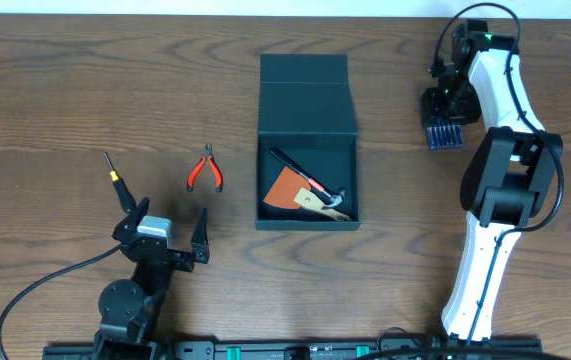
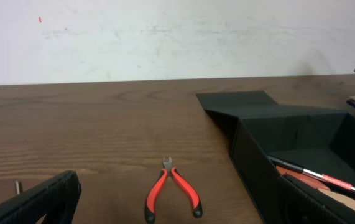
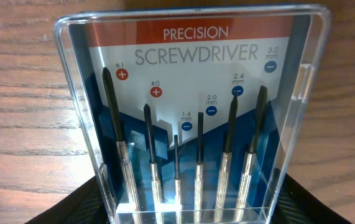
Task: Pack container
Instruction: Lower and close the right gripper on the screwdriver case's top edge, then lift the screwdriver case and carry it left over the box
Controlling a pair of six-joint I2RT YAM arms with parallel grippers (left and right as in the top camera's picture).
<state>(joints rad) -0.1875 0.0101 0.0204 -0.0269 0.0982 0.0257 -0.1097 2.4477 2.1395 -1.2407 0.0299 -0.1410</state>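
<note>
The dark teal container point(image 1: 306, 221) stands open mid-table with its flap lid laid back. It holds an orange-brown pad point(image 1: 285, 188), a small hammer point(image 1: 325, 201) and a beige scraper-like piece point(image 1: 293, 168). The container's left wall also shows in the left wrist view point(image 2: 258, 152). Red-handled pliers point(image 1: 205, 170) point(image 2: 172, 190) lie left of it. My left gripper point(image 1: 168, 224) point(image 2: 183, 214) is open and empty, just short of the pliers. My right gripper point(image 1: 443, 120) point(image 3: 193, 208) is shut on a clear precision screwdriver case point(image 1: 444, 135) point(image 3: 193, 112) lying on the table at the far right.
A screwdriver with a yellow-and-black handle point(image 1: 116, 180) lies at the far left, beyond my left gripper. The table's far edge and a white wall point(image 2: 165, 37) lie behind. The right arm's white links point(image 1: 490, 200) run along the right side.
</note>
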